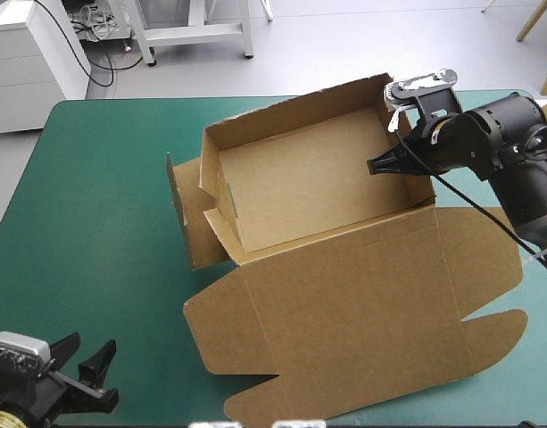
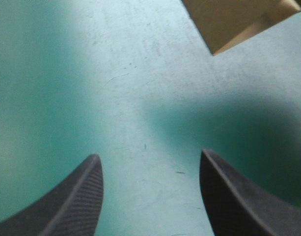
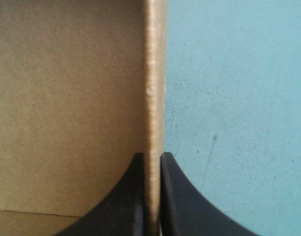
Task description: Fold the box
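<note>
The brown box (image 1: 318,183) stands in the middle of the table as an open tray with raised walls. Its lid (image 1: 362,312) lies flat toward the near edge. My right gripper (image 1: 380,166) is at the tray's right wall and is shut on the box. In the right wrist view the board edge (image 3: 154,98) runs straight up between the two black fingers (image 3: 130,196). My left gripper (image 1: 86,361) hovers open at the near left corner, above bare cover. Only a corner of the box (image 2: 229,24) shows ahead of it in the left wrist view.
A loose side flap (image 1: 186,214) sticks out from the tray's left end. The teal-green cover (image 1: 86,223) lies bare on the table's left side. White furniture stands beyond the far left corner.
</note>
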